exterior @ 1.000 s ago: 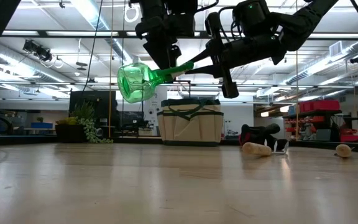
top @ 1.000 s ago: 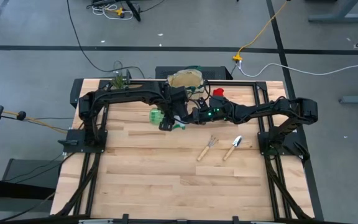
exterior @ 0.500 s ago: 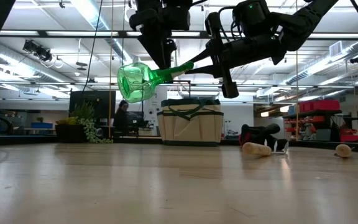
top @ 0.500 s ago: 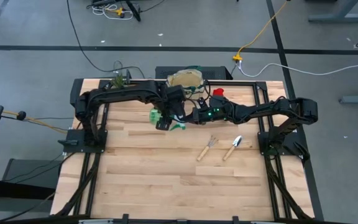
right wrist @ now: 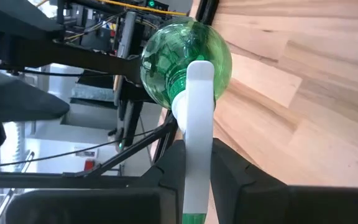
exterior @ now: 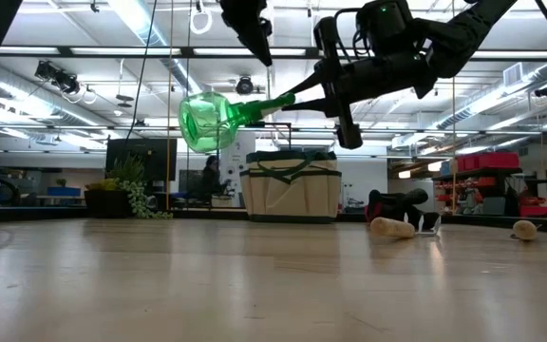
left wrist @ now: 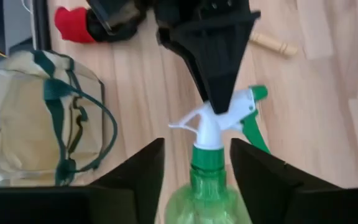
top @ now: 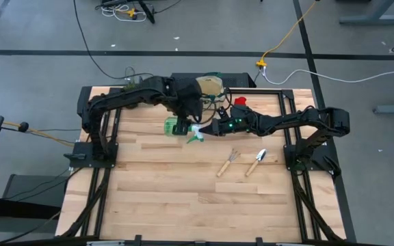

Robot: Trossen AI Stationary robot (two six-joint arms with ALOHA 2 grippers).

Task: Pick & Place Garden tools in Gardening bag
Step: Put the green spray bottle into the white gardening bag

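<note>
A green translucent spray bottle (exterior: 207, 122) with a white spray head hangs high over the table's middle, and my right gripper (exterior: 335, 95) is shut on it. My left gripper (exterior: 254, 27) is open above the bottle. In the left wrist view its fingers (left wrist: 138, 177) stand on either side of the bottle's neck, clear of it. The beige gardening bag (top: 205, 87) stands at the far edge. Beside it lies the red-and-black glove (top: 240, 102). The hand rake (top: 229, 162) and the trowel (top: 256, 162) lie flat on the table to the right of middle. My right gripper pinches the bottle's white spray head (right wrist: 197, 124) between its two fingers, just behind the neck. The fingers come nearly level from the table's right. The bottle (top: 176, 126) sticks out toward the left, lying almost level with its round body slightly lower, clear of the table.
A small leafy plant (top: 132, 87) stands at the far left corner. The near half of the wooden table (top: 183, 198) is bare. In the low view a person (exterior: 212, 176) shows in the room behind the table.
My left gripper has gone up from beside the bottle's neck and a little toward the far edge, and now stands clear above the bottle. The bottle has stayed where it was in my right gripper.
</note>
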